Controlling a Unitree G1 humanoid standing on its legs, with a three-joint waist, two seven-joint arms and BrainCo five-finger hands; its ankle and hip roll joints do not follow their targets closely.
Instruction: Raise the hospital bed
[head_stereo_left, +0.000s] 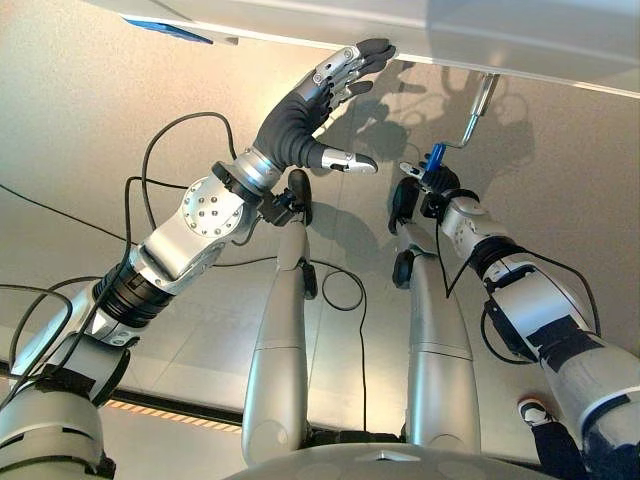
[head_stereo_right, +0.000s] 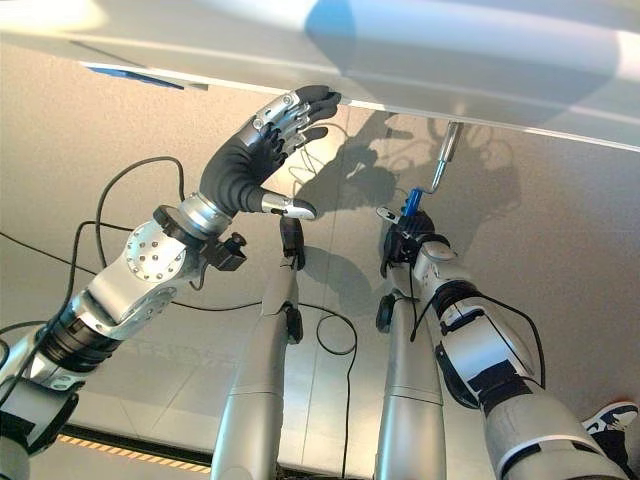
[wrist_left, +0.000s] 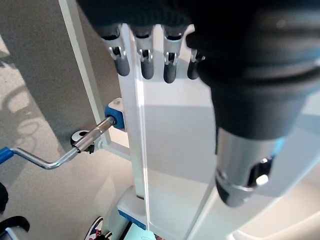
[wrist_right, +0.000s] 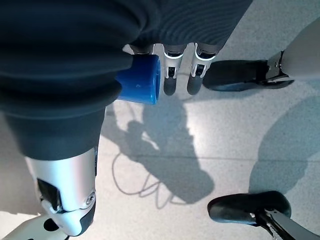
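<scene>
Bright light is falling across the pale speckled tiled floor, casting soft grey shadows and showing thin seams.

Right hand holds its fingers open round the blue crank handle above the speckled floor

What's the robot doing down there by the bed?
It is reaching for the bed's crank. The right hand has its fingers open round the blue grip of the metal crank, which sticks out from under the white bed frame. The left hand reaches up with straight fingers touching the edge of the frame, as if steadying itself. A person's shoe shows on the floor nearby.
</scene>
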